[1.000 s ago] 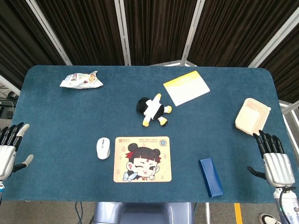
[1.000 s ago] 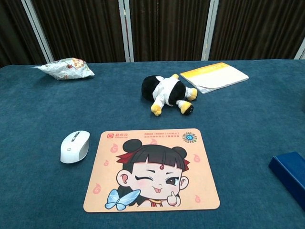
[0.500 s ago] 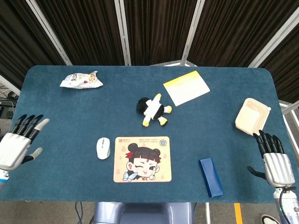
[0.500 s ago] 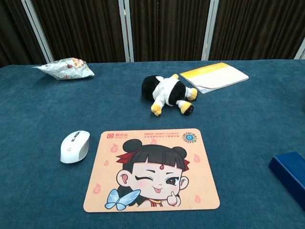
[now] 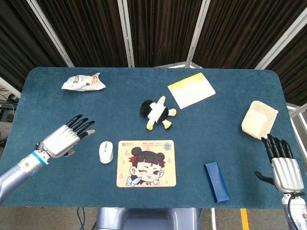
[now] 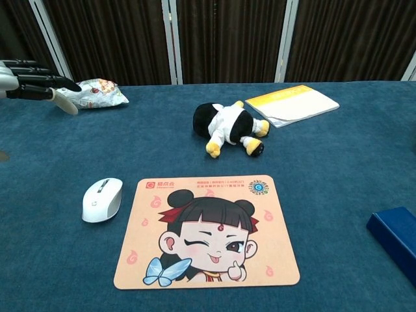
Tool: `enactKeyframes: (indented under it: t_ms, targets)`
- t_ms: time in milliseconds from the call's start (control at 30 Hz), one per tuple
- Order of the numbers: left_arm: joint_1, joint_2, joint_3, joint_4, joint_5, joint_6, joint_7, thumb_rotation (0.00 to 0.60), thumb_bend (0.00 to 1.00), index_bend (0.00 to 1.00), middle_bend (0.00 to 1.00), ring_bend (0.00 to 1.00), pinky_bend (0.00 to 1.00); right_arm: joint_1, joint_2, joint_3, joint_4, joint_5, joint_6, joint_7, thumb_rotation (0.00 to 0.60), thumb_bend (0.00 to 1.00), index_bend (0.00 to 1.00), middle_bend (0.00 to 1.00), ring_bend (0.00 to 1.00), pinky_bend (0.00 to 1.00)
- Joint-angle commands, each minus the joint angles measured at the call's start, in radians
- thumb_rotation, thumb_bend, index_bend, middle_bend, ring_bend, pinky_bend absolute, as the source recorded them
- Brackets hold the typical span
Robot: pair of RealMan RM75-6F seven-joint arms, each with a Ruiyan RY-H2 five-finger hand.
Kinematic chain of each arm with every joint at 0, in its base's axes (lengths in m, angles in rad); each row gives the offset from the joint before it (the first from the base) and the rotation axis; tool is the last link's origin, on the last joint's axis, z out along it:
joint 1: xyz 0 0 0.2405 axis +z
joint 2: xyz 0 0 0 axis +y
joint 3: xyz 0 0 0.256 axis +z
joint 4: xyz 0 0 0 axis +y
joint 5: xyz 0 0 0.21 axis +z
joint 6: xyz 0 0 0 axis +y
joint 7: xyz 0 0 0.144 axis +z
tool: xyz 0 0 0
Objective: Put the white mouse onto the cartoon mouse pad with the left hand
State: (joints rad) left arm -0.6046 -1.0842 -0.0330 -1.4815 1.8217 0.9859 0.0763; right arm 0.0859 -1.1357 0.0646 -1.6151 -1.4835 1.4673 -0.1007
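The white mouse [image 5: 106, 152] [image 6: 103, 199] lies on the blue table just left of the cartoon mouse pad [image 5: 147, 163] [image 6: 207, 231], not touching it. My left hand [image 5: 65, 139] [image 6: 32, 84] hovers open to the left of the mouse, fingers spread and pointing to the back right, holding nothing. My right hand [image 5: 283, 165] hovers open at the table's right front edge, far from both; the chest view does not show it.
A plush penguin [image 5: 157, 113] [image 6: 227, 127] lies behind the pad. A snack bag [image 5: 83, 83] [image 6: 89, 93] is at back left, a yellow-white booklet [image 5: 191, 89] [image 6: 292, 104] at back right, a takeaway box [image 5: 259, 119] at far right, a blue box [image 5: 216, 181] [image 6: 396, 238] right of the pad.
My left hand has swung in from the table's left edge toward the mouse and now shows in the chest view. Mouse, pad and right hand have not moved.
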Motion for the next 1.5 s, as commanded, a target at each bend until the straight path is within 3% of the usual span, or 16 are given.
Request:
enactKeyframes:
  t_ms: [33, 300, 1000, 1300, 1500]
  targets:
    - [-0.029, -0.027, 0.009, 0.018, 0.008, -0.027, 0.016, 0.600, 0.12, 0.22, 0.00, 0.00, 0.00, 0.000, 0.000, 0.000, -0.001, 0.000, 0.000, 0.000, 0.600, 0.10, 0.03, 0.00, 0.00, 0.00]
    - [-0.085, -0.080, 0.042, 0.081, 0.039, -0.079, 0.045, 0.600, 0.12, 0.28, 0.00, 0.00, 0.00, -0.001, 0.000, 0.000, -0.001, 0.002, 0.000, 0.000, 0.600, 0.10, 0.03, 0.00, 0.00, 0.00]
    - [-0.223, -0.262, 0.082, 0.184, 0.007, -0.232, 0.099, 0.600, 0.12, 0.29, 0.00, 0.00, 0.00, -0.001, 0.005, -0.001, 0.000, -0.001, -0.003, 0.014, 0.600, 0.10, 0.03, 0.00, 0.00, 0.00]
    - [-0.245, -0.292, 0.090, 0.196, -0.021, -0.248, 0.121, 0.600, 0.12, 0.29, 0.00, 0.00, 0.00, -0.001, 0.005, -0.001, 0.001, -0.003, -0.003, 0.018, 0.600, 0.10, 0.03, 0.00, 0.00, 0.00]
    - [-0.253, -0.307, 0.095, 0.207, -0.047, -0.258, 0.131, 0.600, 0.12, 0.35, 0.00, 0.00, 0.00, -0.001, 0.006, -0.001, 0.002, -0.003, -0.004, 0.021, 0.600, 0.10, 0.03, 0.00, 0.00, 0.00]
